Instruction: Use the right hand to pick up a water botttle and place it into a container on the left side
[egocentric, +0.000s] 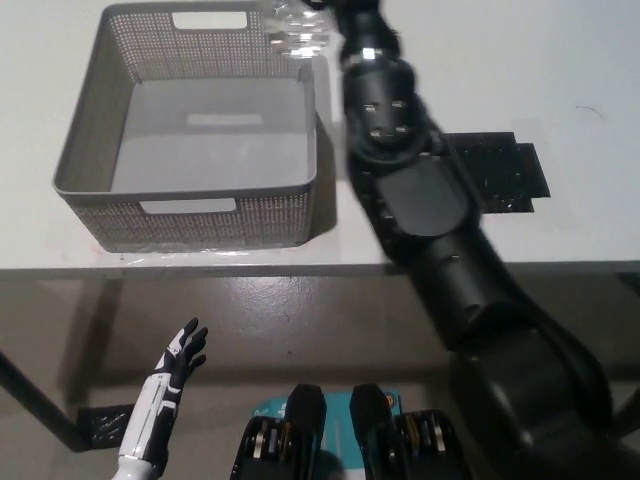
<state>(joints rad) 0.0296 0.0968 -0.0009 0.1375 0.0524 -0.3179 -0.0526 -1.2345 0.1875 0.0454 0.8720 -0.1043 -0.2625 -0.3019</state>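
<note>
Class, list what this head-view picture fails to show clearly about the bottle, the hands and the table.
- Right hand: cut off by the top edge; its grip cannot be judged.
- Bottle: blurred and partly out of frame at the basket's far right corner; whether it is inside cannot be told.
- Black tape: partly hidden by the right arm.
- Left hand: fully visible, open below the table.

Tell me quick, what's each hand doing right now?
Left hand: open, holding nothing, low beside the table.
Right hand: mostly cut off at the top edge; the bottle is at it, over the basket's far corner, apparently held.
</note>
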